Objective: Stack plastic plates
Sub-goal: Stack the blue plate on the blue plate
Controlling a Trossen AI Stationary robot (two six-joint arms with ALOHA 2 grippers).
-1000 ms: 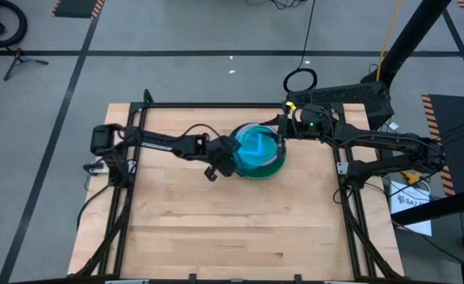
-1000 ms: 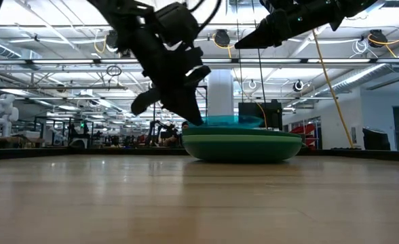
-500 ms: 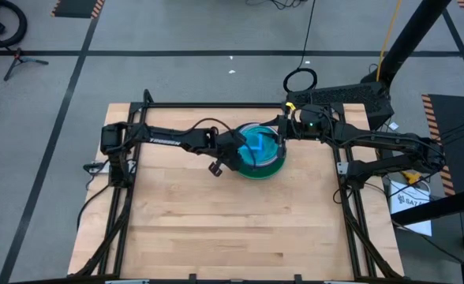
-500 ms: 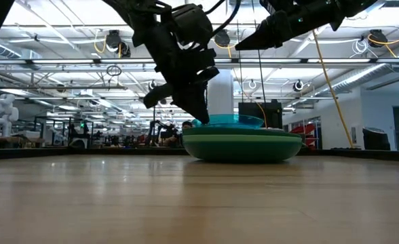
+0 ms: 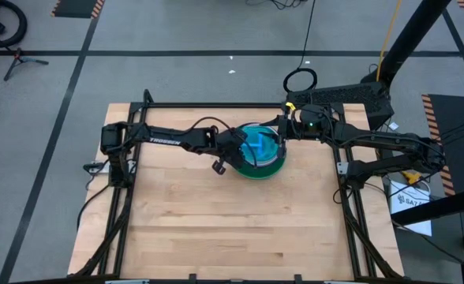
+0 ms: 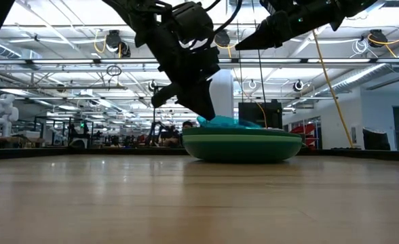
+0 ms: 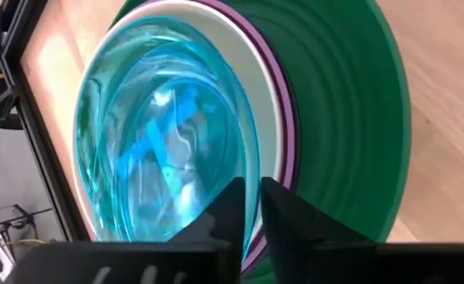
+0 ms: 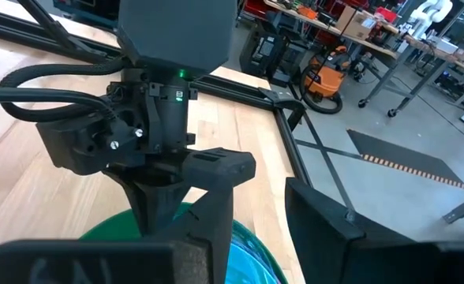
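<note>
1. Left gripper [image 7: 248, 207] is clamped on the translucent blue plate [image 7: 161, 142], atop the stack [image 5: 273, 164] at the table's [image 5: 216, 229] far middle.
2. Right gripper [image 6: 243, 42] hovers above the stack's far-right side, fingers apart.

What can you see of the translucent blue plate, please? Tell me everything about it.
The translucent blue plate is small, round, glossy plastic, with a flat cross of blue tape on its bottom. It lies on top of the stack, over a white plate, a purple rim and the large dark green plate, near the table's far edge. In the low view it sits slightly tilted. The left gripper has its jaws nearly shut on the plate's rim; the right gripper waits beside the stack.
</note>
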